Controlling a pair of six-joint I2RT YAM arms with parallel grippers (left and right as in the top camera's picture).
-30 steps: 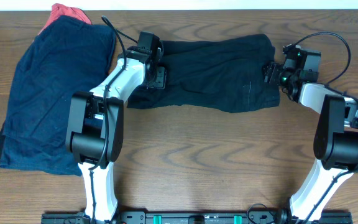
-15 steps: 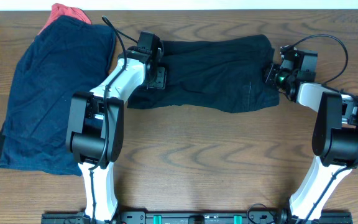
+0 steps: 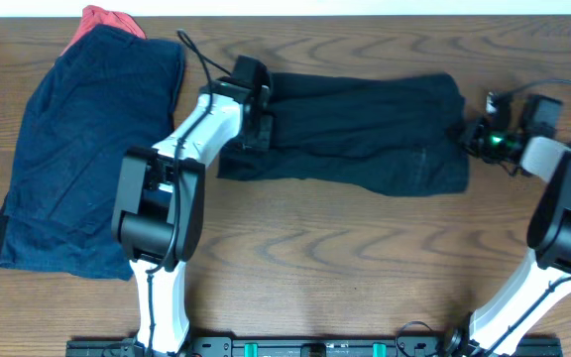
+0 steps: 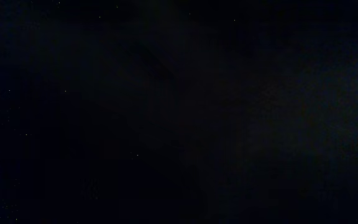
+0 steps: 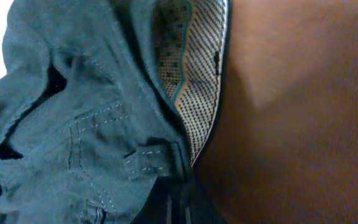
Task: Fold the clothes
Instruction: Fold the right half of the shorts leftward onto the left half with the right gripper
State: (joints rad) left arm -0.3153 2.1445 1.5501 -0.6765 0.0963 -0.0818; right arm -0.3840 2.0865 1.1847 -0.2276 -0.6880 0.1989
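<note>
The black shorts (image 3: 365,129) lie stretched left to right across the back middle of the table. My right gripper (image 3: 474,137) is at their right edge, shut on the waistband. In the right wrist view the shorts (image 5: 92,124) show a belt loop and a patterned inner waistband (image 5: 197,56), and my gripper (image 5: 182,199) pinches the fabric at the bottom. My left gripper (image 3: 264,109) rests over the left end of the shorts. The left wrist view is entirely dark, so its jaws are hidden.
The larger navy-blue shorts (image 3: 87,149) lie spread at the far left, with a small red item (image 3: 107,20) peeking out at their back edge. Bare wooden table (image 3: 365,258) lies in front of the black shorts.
My right gripper has shut on the waistband and drawn back to the right, dragging the black shorts rightward and stretching them. The left gripper has shifted a little right with them.
</note>
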